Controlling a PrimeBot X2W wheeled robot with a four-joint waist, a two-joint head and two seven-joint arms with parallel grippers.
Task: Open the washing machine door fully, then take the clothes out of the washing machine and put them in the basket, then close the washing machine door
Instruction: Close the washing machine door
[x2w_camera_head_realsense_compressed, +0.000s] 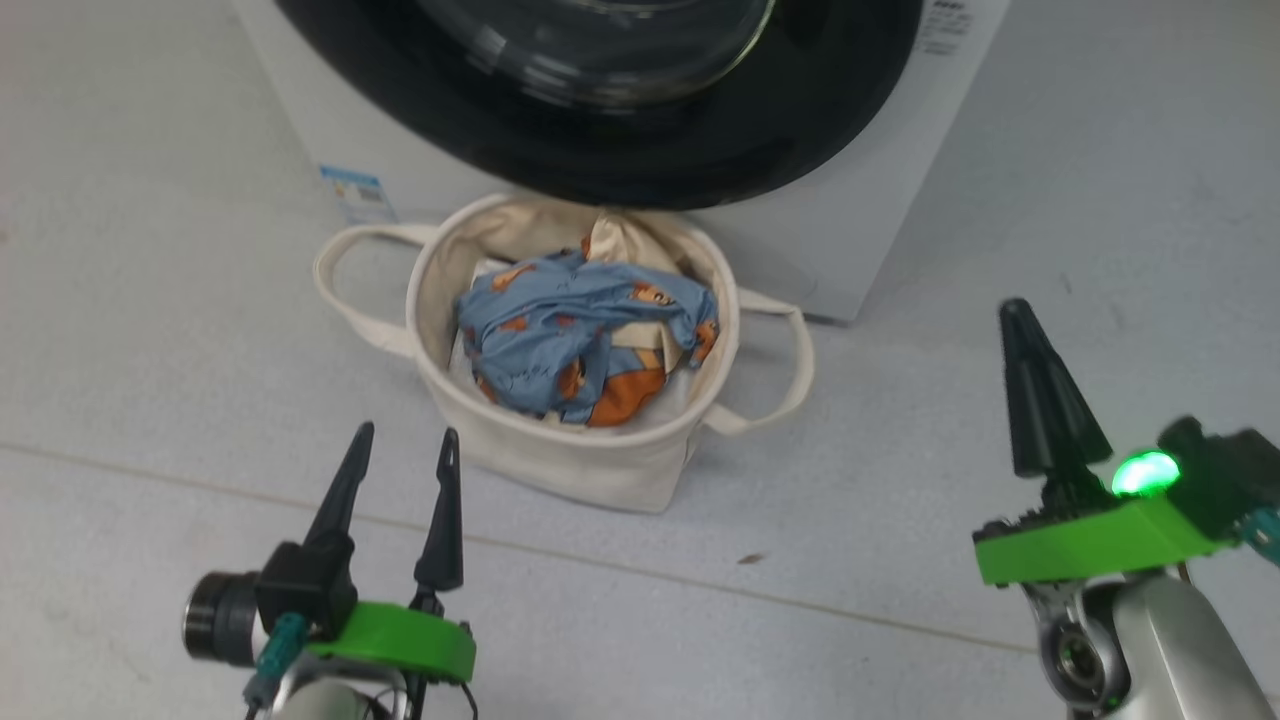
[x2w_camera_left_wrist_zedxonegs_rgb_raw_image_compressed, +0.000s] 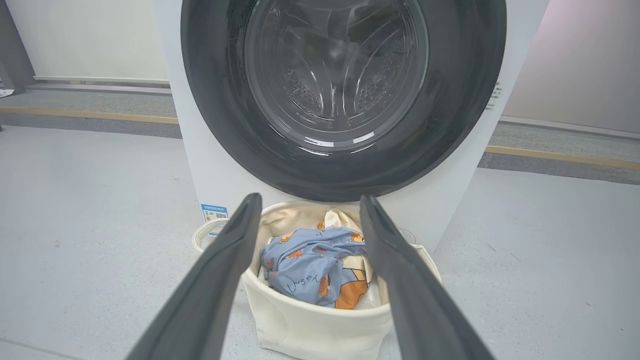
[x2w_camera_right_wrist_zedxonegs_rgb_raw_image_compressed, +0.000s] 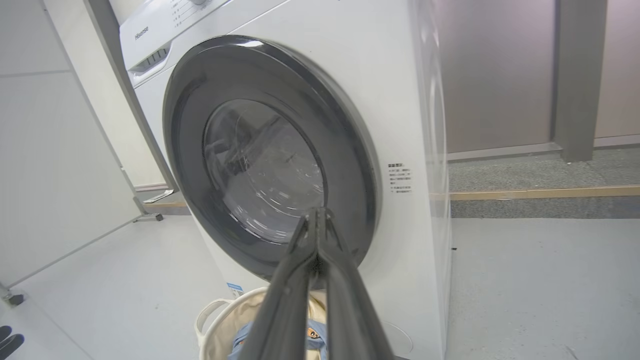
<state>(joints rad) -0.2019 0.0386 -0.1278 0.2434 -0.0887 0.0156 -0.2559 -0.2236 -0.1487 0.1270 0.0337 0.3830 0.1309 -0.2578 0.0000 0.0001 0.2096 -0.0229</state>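
Just ahead of the spread left gripper (x2w_camera_head_realsense_compressed: 408, 430) sits the round cream canvas basket (x2w_camera_head_realsense_compressed: 580, 465), blue bear-print clothes (x2w_camera_head_realsense_compressed: 560, 330) inside. Behind it the glossy black-rimmed door (x2w_camera_head_realsense_compressed: 640, 165) looks shut. The right gripper (x2w_camera_head_realsense_compressed: 1017, 310), pressed together, hangs farther off.

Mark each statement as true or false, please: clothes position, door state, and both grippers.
1. The clothes lie inside the basket. True.
2. The washing machine door stands wide open. False: it sits closed against the washing machine.
3. The left gripper is open and holds nothing. True.
4. The right gripper holds a garment. False: it is shut on nothing, off to the side of the basket.
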